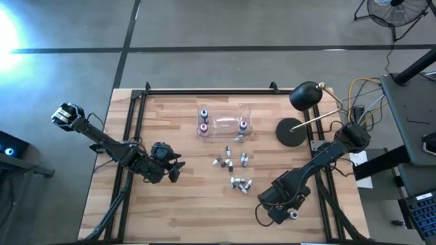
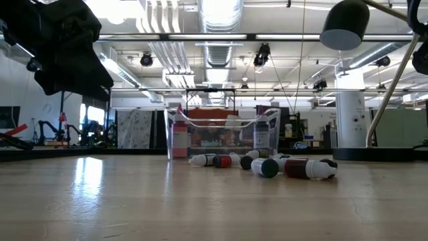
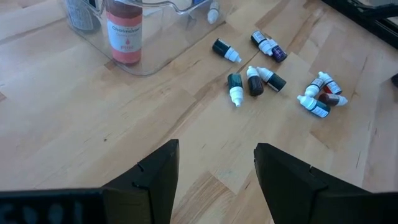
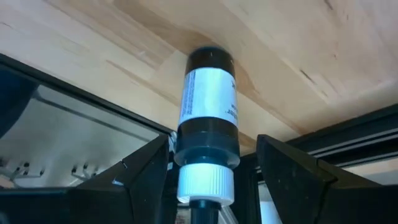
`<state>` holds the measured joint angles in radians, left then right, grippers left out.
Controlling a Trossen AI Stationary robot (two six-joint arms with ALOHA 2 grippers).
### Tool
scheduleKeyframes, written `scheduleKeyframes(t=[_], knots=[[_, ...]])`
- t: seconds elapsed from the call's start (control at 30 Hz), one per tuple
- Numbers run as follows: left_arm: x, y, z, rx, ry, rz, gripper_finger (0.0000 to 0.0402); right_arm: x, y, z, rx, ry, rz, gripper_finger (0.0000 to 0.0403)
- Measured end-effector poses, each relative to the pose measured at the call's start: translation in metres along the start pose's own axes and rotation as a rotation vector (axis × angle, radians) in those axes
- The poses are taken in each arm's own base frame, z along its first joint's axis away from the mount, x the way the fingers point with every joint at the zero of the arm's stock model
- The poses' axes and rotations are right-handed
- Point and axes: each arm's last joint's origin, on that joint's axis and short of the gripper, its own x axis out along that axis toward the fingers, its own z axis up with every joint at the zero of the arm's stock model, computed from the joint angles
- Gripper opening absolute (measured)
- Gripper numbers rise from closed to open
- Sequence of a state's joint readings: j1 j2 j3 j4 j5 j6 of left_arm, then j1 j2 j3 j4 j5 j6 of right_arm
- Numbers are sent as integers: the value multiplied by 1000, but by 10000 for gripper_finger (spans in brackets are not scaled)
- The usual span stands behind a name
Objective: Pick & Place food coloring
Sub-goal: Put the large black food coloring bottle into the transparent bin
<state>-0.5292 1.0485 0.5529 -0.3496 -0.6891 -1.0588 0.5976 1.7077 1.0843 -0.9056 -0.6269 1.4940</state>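
Several small food coloring bottles lie on their sides on the wooden table in two loose groups [image 1: 231,163] [image 1: 240,184], also seen in the left wrist view [image 3: 255,81] and the low view [image 2: 267,164]. My left gripper [image 1: 172,169] [image 3: 214,177] hangs open above bare wood, left of the bottles. My right gripper [image 1: 289,214] [image 4: 211,168], near the table's near right corner, has one food coloring bottle [image 4: 208,118] between its fingers, with a dark body, white label and white cap. My right gripper has the bottle between its two fingers, standing with the white cap end [image 4: 205,180] toward the wrist and the dark base [image 4: 210,57] pointing away. The fingers slant down toward the table's edge. The bottle stands upright on the wood, not yet gripped.
A clear plastic box [image 1: 223,121] [image 3: 143,43] stands beyond the bottles, with larger bottles upright in it [image 1: 202,126] [image 1: 243,126]. A black desk lamp [image 1: 306,95] with a round base [image 1: 293,131] stands at the far right. Black frame rails [image 4: 93,81] run along the table's edge.
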Motion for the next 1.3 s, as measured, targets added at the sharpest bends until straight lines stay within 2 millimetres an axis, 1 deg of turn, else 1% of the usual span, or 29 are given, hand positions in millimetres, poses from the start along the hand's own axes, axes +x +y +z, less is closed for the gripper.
scheduleKeyframes(t=[0.23, 0.37, 0.5, 0.6, 0.73, 0.87, 1.0, 1.07, 1.1, 1.13, 1.3], knots=[[0, 0, 0, -4, 3, -2, 184, -1, 1, 0, 17, -39, -3, 235], [0, 0, 0, -4, 14, -7, 184, -3, 0, 0, 37, -100, -22, 235], [0, 0, -1, -4, 19, -10, 184, -11, -2, -2, 59, -217, -84, 235], [0, 0, -1, -3, 19, -10, 184, -23, -1, -8, 68, -311, -133, 235], [0, 0, -1, -3, 19, -10, 184, -40, 8, -22, 13, -370, -131, 235], [0, 0, -1, 5, 18, -10, 184, -49, 21, -48, -171, -419, -86, 235], [0, 0, -1, 15, 18, -10, 184, -45, 26, -80, -422, -430, -111, 235], [0, 0, -1, 16, 18, -10, 184, -39, 24, -91, -538, -426, -147, 235], [0, 0, -1, 17, 18, -9, 184, -36, 24, -95, -570, -427, -158, 235], [0, 0, -1, 18, 18, -9, 184, -34, 23, -98, -585, -433, -165, 235], [0, 0, -1, 15, 18, -9, 184, -29, 18, -104, -535, -492, -203, 235]])
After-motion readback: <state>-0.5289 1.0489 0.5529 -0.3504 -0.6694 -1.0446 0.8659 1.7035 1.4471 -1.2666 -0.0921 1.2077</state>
